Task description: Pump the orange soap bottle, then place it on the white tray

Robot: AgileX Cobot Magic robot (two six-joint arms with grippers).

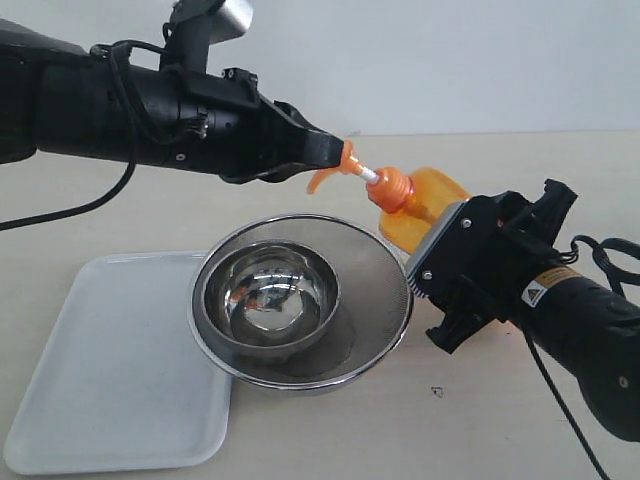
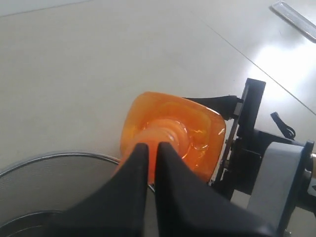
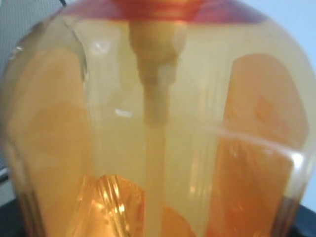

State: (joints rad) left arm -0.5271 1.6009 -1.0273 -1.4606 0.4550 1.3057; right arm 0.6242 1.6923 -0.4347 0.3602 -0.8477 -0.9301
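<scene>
Beige tabletop (image 1: pixel 330 440); right pincer (image 1: pixel 440 228) clamps orange soap bottle (image 1: pixel 442 193), closed left pincer (image 1: pixel 340 152) touches pump (image 1: pixel 330 176); warning sticker (image 1: pixel 534 293) unreadable

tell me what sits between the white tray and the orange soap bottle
In the exterior view, a round steel mesh strainer with a steel bowl nested inside it sits between the white tray and the orange soap bottle.

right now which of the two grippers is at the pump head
the left gripper: its shut jaws meet the pump head from the exterior view's left, while the right gripper clamps the body of the orange soap bottle
</scene>
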